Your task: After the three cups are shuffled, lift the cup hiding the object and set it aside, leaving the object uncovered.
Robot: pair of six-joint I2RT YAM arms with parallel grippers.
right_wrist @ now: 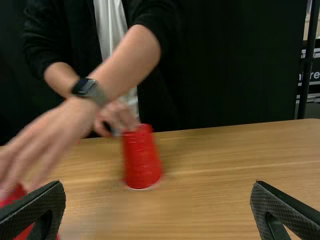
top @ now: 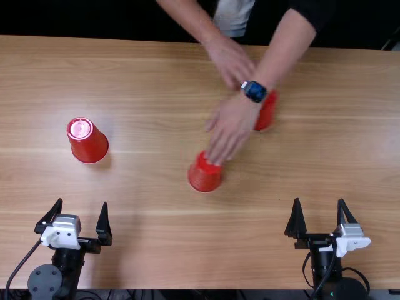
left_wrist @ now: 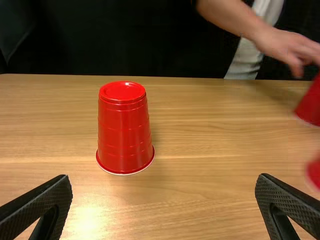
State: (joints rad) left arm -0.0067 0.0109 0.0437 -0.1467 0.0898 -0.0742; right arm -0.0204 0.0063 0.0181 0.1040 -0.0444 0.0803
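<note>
Top view: shuffle under way, robot hands parked

Three cups are in play! A person's hand (top: 228,134), watch on the wrist, sits on the middle cup (top: 204,174) near the centre of the desk (top: 350,156), arms crossed. The far cup (top: 265,112) peeks out just behind that wrist. The left cup (top: 87,140) stands alone, well apart. Which one hides the object? Cannot tell from here.

Waiting at the near edge are the left hand (top: 81,205) and the right hand (top: 319,203), fingers spread wide, gripping nothing. Smart play, I'd say: hold back, track the cups, and reach only once the person lets go.

The left cup stands inverted, rim on the desk, closed base up, long axis vertical. The two blurred ones look the same. So pinch across the tapered wall and lift straight up, or the rim may drag the object.
</note>
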